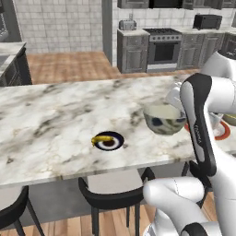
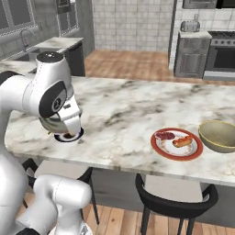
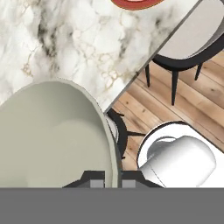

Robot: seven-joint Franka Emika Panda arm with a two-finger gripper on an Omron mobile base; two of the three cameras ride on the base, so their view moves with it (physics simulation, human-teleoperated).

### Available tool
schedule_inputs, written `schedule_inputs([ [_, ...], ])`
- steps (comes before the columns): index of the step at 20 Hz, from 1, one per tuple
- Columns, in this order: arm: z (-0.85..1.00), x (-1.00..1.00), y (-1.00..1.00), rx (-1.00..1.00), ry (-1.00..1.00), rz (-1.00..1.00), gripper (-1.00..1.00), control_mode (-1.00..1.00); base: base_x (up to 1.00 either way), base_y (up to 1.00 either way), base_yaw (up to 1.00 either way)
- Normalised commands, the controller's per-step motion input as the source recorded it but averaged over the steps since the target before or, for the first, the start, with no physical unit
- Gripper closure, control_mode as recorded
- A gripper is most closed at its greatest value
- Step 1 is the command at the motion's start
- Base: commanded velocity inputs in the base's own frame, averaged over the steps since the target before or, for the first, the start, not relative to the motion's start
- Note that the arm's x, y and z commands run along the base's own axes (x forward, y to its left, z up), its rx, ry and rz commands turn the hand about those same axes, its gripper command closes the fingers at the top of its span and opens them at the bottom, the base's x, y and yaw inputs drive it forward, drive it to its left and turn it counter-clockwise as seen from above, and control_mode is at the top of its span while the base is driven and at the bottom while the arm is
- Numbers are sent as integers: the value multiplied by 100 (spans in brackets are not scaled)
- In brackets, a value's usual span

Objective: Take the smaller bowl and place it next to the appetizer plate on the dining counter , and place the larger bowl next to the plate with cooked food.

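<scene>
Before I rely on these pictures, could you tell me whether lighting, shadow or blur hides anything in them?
Left base view: soft and slightly blurred, even light, the smaller bowl reads clearly, the white arm covers most of the red-rimmed plate. Right base view: flat light, faint shadows under the larger bowl. Hand view: the bowl's wall looms large at close range, with the gripper pinching its rim.

White arm bent forward and down, gripper [image 3: 106, 178] fingers pinched close together
</scene>
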Motion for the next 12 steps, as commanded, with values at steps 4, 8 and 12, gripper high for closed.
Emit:
schedule_inputs([
  [4, -44, 18, 0, -1, -1, -1, 100, -100, 0, 0, 0],
  [8, -34, 27, 0, -9, -15, 0, 100, -100, 0, 0, 0],
  [12, -32, 27, 0, -7, -16, 0, 100, -100, 0, 0, 0],
])
